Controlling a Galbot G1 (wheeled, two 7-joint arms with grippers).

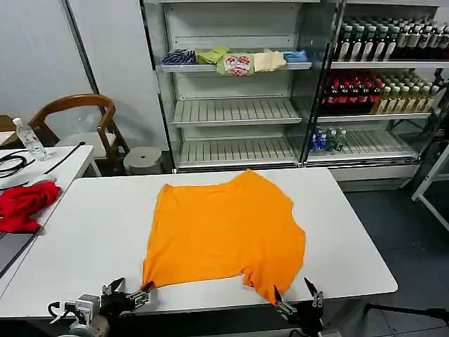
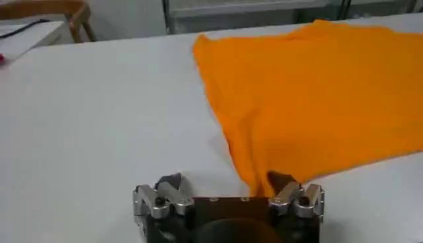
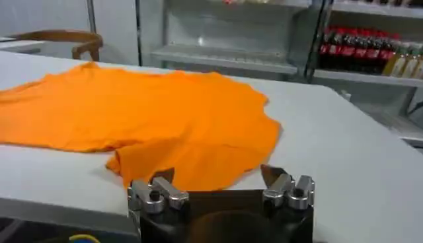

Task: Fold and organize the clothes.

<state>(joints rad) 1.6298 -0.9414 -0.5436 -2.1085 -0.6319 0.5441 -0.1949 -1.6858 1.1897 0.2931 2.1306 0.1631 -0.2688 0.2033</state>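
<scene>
Left gripper (image 1: 130, 293), right gripper (image 1: 298, 296): fingers spread at orange T-shirt (image 1: 228, 232) hem and sleeve; no readable print.

Open shelving (image 1: 235, 112) (wooden chair (image 1: 77, 123) nearby)

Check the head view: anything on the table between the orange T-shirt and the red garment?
Nothing. Between the bright orange thin-fabric T-shirt and the crumpled red garment lies bare white tabletop, then the gap to the side table.
</scene>
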